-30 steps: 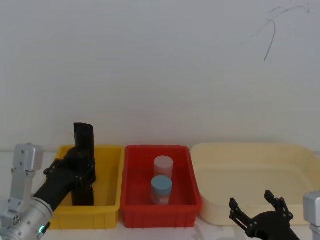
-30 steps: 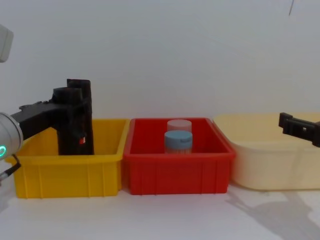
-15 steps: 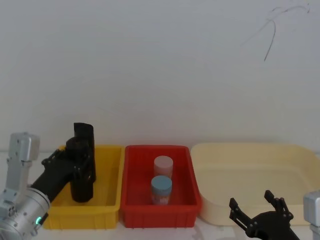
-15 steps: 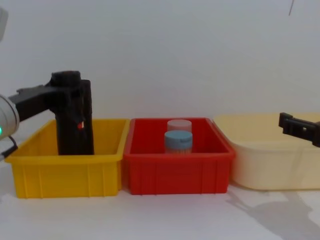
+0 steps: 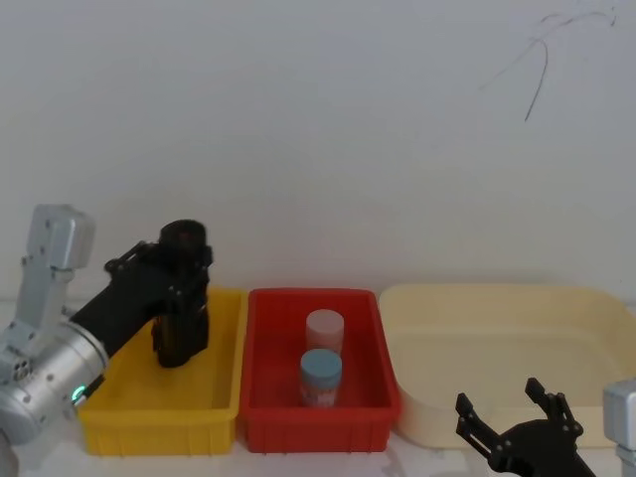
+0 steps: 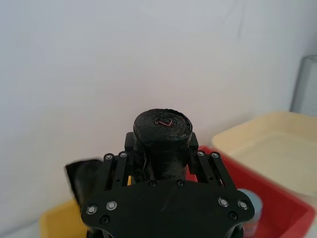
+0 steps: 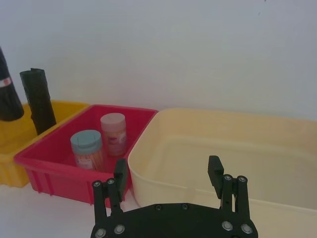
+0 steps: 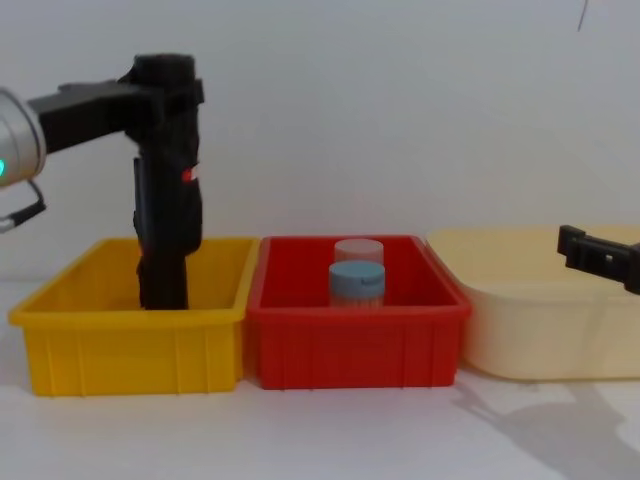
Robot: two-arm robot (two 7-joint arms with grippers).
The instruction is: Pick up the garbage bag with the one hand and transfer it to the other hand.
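Observation:
My left gripper [image 5: 187,270] is shut on the garbage bag [image 5: 181,333], a black upright roll, and holds it lifted over the yellow bin [image 5: 159,437]. From the chest view the left gripper [image 8: 166,92] clamps the garbage bag [image 8: 183,205] near its top, and the small red label faces right. The roll's coiled top [image 6: 162,128] sticks out between the fingers in the left wrist view. My right gripper [image 5: 519,415] hangs open and empty, low at the right, in front of the cream tub; its fingers [image 7: 120,172] stand well apart.
A second black roll [image 7: 37,100] with no label stands in the yellow bin [image 8: 130,350]. The red bin [image 5: 318,427] in the middle holds a pink-lidded jar [image 5: 324,329] and a blue-lidded jar [image 5: 321,375]. A cream tub [image 5: 497,338] sits at the right, against a white wall.
My left gripper has raised the garbage bag from the yellow bin's floor and carried it up and slightly right. The right gripper has not moved.

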